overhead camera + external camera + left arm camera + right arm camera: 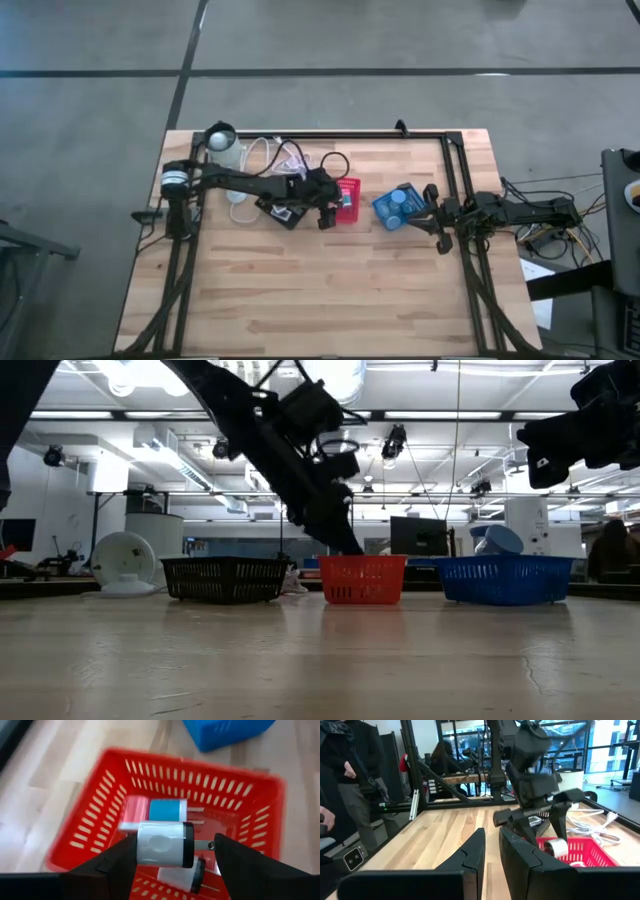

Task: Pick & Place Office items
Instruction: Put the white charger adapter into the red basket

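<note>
Trouble here would come mostly from the release: the left claw (pixel 172 851) hangs over the red bin (pixel 100 790), clamped on a white charger plug with a black band (pixel 165 844) whose metal prongs point toward one finger. Judging by the left wrist view, the plug sits above the bin's middle, so a straight drop should land inside, on the pink, teal and white blocks (pixel 155 812) already there (it may bounce off them and tip toward the rim). Descending further could knock the thin mesh wall and slide the light bin. The right claw (pixel 492 852) waits beside the blue bin (pixel 398 207), fingers nearly together, holding nothing. Underneath is a pale wooden plank worktop (pixel 300 290) with black frame rails; beyond it, an open workshop with ceiling strip lights, and a person stands at the edge of the right wrist view.
</note>
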